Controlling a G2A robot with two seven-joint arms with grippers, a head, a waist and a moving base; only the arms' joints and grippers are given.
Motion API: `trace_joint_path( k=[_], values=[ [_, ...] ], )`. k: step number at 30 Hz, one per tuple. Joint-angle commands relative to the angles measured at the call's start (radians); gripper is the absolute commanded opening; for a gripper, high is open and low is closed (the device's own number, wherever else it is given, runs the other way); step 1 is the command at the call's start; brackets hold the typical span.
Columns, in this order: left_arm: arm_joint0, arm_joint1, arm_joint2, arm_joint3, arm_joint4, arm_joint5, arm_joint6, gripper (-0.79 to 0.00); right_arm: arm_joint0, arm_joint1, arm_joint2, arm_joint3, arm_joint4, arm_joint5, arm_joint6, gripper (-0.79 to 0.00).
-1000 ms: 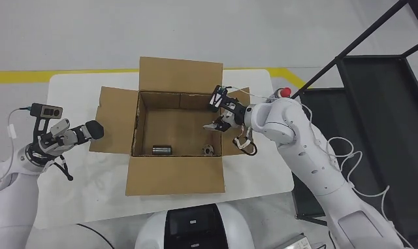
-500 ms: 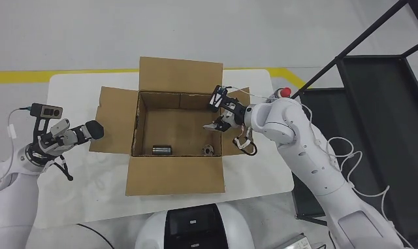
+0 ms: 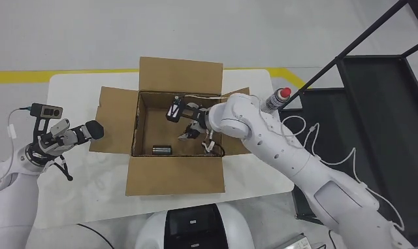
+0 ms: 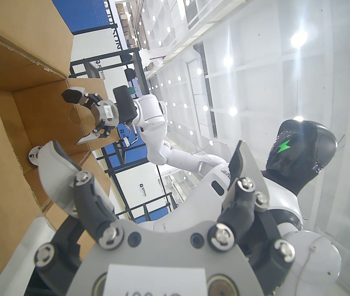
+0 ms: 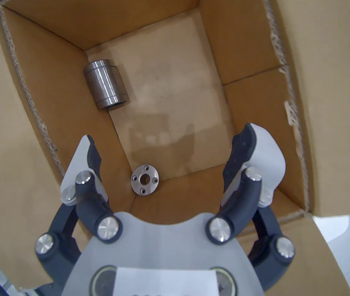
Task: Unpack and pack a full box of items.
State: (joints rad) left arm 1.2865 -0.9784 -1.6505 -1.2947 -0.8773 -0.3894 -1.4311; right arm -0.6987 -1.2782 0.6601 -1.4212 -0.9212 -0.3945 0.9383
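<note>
Now, starting at the left: your left pincer hangs over the white surface, outside the cardboard box and just beside its left flap. Its fingers are spread and carry nothing, and its tip points toward the box.

Inside the box, two items lie on the floor. The steel cylinder rests on its side close to the near wall, left of centre, with its long axis running left to right along that wall. To its right, well apart from it, the small flanged disc lies flat where the floor meets the near wall.

Just left of the disc, your right pincer is over the box opening, angled down toward the floor, with its fingers spread wide and nothing between them. From the wrist camera the disc sits almost under the gap between the fingers, a little toward one side; the cylinder lies farther off, to the left.

So the right arm is clearly the nearer one to both parts. I judge the disc the shorter drop. Being flat and tight against the wall, it leaves you little room for a finger on that side.
</note>
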Motion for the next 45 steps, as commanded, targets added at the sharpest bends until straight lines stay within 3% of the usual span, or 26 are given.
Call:
trace_joint_path(
  k=[1, 6, 28, 32, 37, 45],
  values=[
    [0.0, 0.0, 0.0, 0.0, 0.0, 0.0, 0.0, 0.0, 0.041, -0.028, -0.063, 0.063, -0.003, 0.004, 0.002, 0.0],
    [0.0, 0.0, 0.0, 0.0, 0.0, 0.0, 0.0, 0.0, 0.106, -0.092, -0.164, 0.214, -0.043, 0.02, -0.05, 0.0],
    [0.0, 0.0, 0.0, 0.0, 0.0, 0.0, 0.0, 0.0, 0.103, -0.092, -0.164, 0.213, -0.043, 0.019, -0.054, 0.0],
    [0.0, 0.0, 0.0, 0.0, 0.0, 0.0, 0.0, 0.0, 0.128, -0.106, -0.182, 0.236, -0.051, -0.1, -0.087, 0.0],
    [0.0, 0.0, 0.0, 0.0, 0.0, 0.0, 0.0, 0.0, 0.205, -0.169, -0.247, 0.338, -0.034, -0.216, -0.134, 0.0],
    [0.0, 0.0, 0.0, 0.0, 0.0, 0.0, 0.0, 0.0, 0.284, -0.32, -0.357, 0.615, -0.009, -0.292, -0.246, 0.0]
  ],
)
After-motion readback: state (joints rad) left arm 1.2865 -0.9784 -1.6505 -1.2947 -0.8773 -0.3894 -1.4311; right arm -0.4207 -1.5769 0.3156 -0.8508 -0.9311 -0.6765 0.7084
